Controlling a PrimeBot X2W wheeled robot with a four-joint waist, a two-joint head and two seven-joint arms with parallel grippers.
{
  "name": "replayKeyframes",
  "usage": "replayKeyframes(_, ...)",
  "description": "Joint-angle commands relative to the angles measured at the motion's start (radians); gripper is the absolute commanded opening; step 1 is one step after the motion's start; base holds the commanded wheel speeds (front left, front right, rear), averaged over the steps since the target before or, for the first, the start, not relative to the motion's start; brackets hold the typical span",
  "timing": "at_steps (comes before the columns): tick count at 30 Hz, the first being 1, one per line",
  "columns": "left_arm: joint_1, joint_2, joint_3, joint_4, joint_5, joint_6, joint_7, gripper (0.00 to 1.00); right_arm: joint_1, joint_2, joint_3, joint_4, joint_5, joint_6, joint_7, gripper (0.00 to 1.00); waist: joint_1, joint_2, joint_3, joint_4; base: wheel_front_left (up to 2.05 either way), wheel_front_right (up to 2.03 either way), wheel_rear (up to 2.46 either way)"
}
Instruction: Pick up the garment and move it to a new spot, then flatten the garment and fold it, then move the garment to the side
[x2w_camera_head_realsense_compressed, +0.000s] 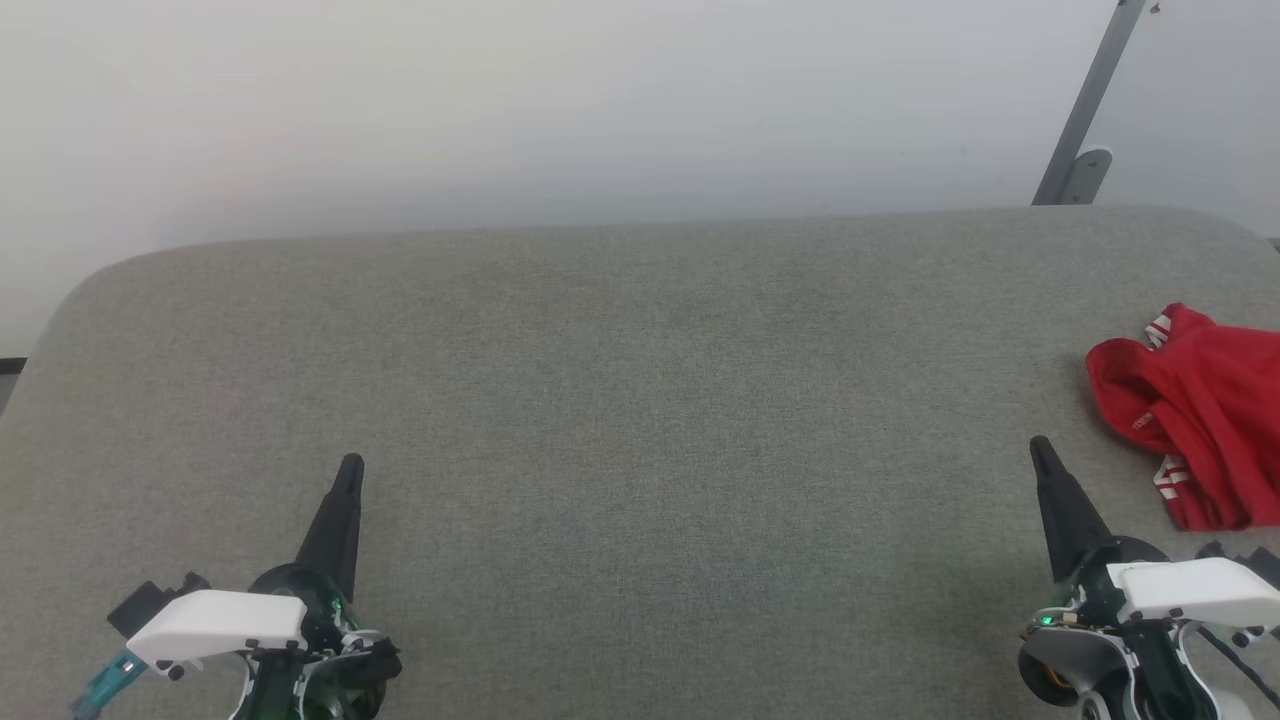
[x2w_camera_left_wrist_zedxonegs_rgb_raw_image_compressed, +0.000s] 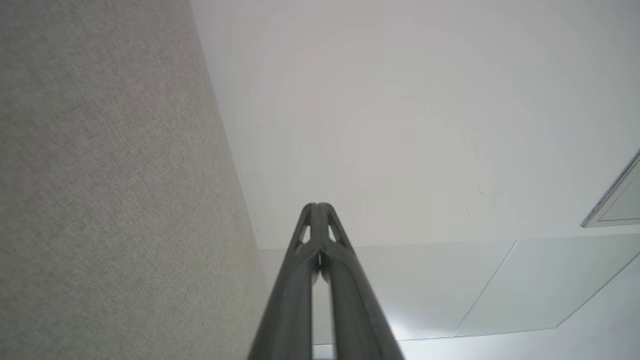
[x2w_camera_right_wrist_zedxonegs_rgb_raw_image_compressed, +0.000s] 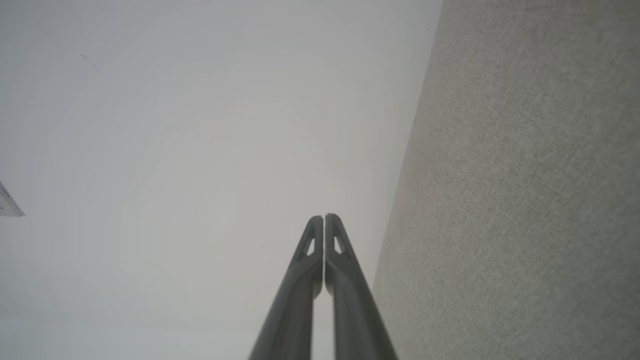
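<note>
1. At 7 o'clock in my head view, the left gripper points toward 12. Its fingers are pressed together and hold nothing.
2. At 5 o'clock, the right gripper points likewise, its fingers also pressed together on nothing.
3. At 3 o'clock, the garment lies crumpled on the grey table, near the right gripper. I cannot read the white marks on its trim.
4. At 1 o'clock, a grey metal bar slants up beyond the table.

Head overlooks table; wrists skim it, facing wall.
</note>
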Motion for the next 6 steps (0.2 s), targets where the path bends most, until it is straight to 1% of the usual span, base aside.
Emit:
replayKeyframes(1, -0.012, -0.002, 0.000, -0.003, -0.003, 0.000, 0.003, 0.00, -0.003, 0.003, -0.001, -0.002, 0.004, 0.000, 0.002, 0.00, 0.0000, 0.0000, 0.000, 0.000, 0.00, 0.00, 0.00)
replayKeyframes(6, -0.012, -0.002, 0.000, -0.003, -0.003, 0.000, 0.003, 0.00, -0.003, 0.003, -0.001, -0.002, 0.004, 0.000, 0.002, 0.00, 0.0000, 0.0000, 0.000, 0.000, 0.00, 0.00, 0.00)
